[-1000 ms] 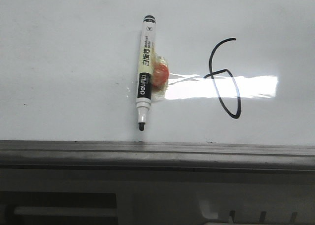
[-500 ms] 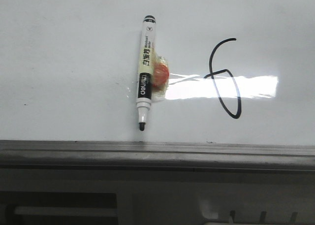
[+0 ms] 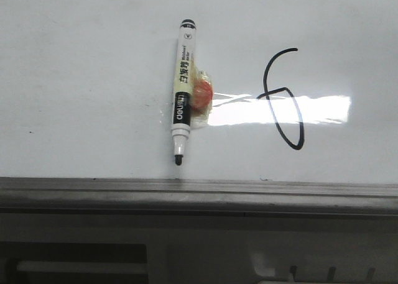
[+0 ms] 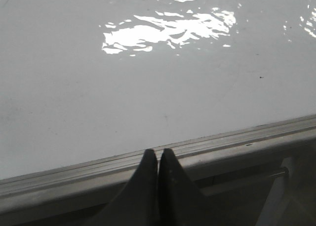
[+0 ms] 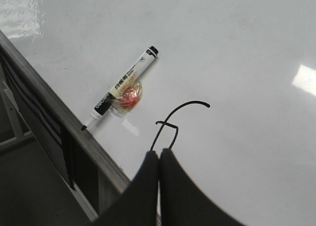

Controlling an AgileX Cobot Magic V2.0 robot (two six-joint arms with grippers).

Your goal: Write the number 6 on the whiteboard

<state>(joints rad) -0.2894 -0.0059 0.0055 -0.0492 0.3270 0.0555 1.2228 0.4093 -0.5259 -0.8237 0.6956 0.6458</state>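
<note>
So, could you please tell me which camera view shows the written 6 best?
The front view: the whole 6 shows, unobstructed. In the right wrist view the right gripper hides its lower loop. The left wrist view misses it.

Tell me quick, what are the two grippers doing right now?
Left gripper: closed, fingers together, holding nothing.
Right gripper: closed, fingers together, holding nothing.

The left gripper [image 4: 158,159] shows two matte black fingers, broad below and tapering to rounded tips. The right gripper [image 5: 159,159] has the same smooth, unmarked black fingers.
</note>
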